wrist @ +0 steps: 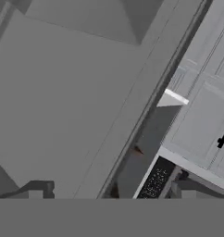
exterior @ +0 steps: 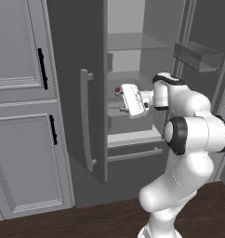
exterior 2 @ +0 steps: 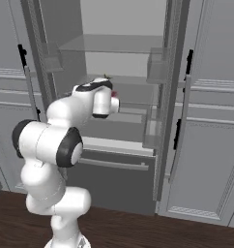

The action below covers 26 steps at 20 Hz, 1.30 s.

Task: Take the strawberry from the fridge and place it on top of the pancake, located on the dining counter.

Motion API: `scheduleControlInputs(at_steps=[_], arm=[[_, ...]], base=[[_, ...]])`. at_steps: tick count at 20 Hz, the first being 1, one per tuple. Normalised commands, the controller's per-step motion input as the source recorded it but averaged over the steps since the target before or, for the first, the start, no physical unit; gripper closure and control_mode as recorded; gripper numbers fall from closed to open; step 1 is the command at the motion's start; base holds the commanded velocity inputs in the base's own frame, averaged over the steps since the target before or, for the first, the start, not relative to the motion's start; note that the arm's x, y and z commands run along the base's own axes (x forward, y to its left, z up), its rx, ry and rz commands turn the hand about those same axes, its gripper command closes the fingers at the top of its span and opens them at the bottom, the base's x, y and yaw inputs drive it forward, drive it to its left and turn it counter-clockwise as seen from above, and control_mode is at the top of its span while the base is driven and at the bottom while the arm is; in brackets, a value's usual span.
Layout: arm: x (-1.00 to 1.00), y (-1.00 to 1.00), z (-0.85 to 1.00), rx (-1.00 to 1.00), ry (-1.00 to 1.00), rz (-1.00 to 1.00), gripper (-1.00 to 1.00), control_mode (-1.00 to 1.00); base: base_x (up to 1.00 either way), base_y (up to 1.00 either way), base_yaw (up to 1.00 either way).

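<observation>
The gripper point(exterior: 127, 100), jaws spread wide and holding nothing, is reaching into the open fridge point(exterior: 133, 51) just above a glass shelf edge, with the strawberry point(exterior: 117, 90) sitting off to the side of its fingertips.

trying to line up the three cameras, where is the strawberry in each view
Left base view: the strawberry is a small red dot at centre, on a shelf inside the fridge, just left of the gripper.
Right base view: a red speck left of centre, at the edge of the robot's wrist.
Hand view: I cannot make it out for certain.
Shared landmark: the glass shelf high in the fridge.
</observation>
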Motion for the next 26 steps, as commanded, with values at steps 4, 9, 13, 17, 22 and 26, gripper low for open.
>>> scheduleControlInputs(at_steps=[4,9,13,17,22,26], arm=[[0.64,0.71,0.0,0.14,0.0,0.15,-1.0,-1.0],[0.3,0.6,0.0,0.0,0.0,0.0,-1.0,-1.0],[-0.01,0.68,0.0,-0.01,0.0,0.0,-1.0,-1.0],[-0.48,0.49,0.0,-0.04,-0.03,-0.07,-1.0,-1.0],[-0.22,0.78,0.01,-0.14,-0.01,-0.12,-1.0,-1.0],[-0.01,0.95,0.09,-0.21,0.0,-0.15,-1.0,-1.0]], base=[[0.0,0.0,0.0],[0.0,0.0,0.0],[0.0,0.0,0.0],[0.0,0.0,0.0],[0.0,0.0,0.0],[0.0,0.0,0.0]])
